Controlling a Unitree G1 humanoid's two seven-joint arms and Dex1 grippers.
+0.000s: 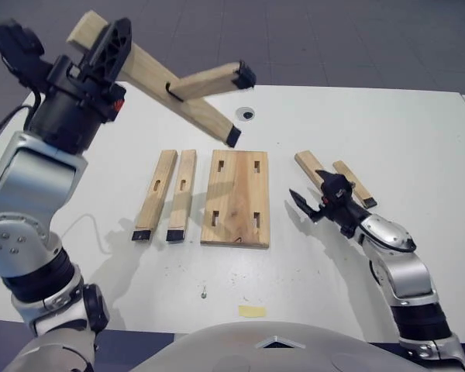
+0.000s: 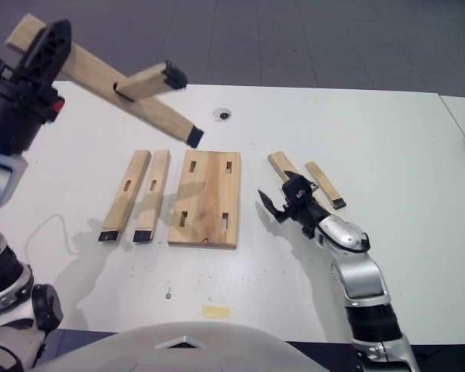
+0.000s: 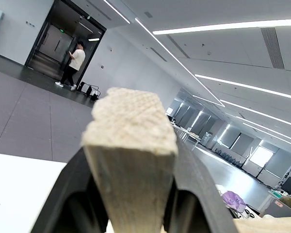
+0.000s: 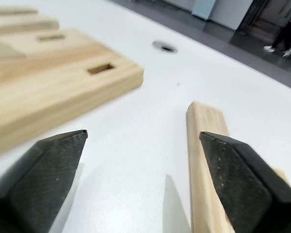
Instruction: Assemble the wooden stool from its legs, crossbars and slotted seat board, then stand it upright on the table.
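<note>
My left gripper (image 1: 105, 50) is raised above the table's back left, shut on a wooden leg (image 1: 178, 101) with a crossbar (image 1: 209, 79) stuck in its slot. The leg's end (image 3: 131, 141) sits between the black fingers. Two more slotted legs (image 1: 156, 194) (image 1: 183, 194) lie side by side left of the slotted seat board (image 1: 236, 198), which lies flat mid-table. Another leg and a short crossbar (image 1: 310, 167) (image 1: 355, 184) lie right of the board. My right gripper (image 1: 311, 198) is open, low over the table beside that leg, one finger (image 4: 237, 174) over it.
A round cable hole (image 1: 247, 114) sits in the white table (image 1: 387, 132) behind the board. A yellow slip (image 1: 253, 311) and a small screw (image 1: 204, 293) lie near the front edge. A thin cable (image 1: 89, 225) runs at the left.
</note>
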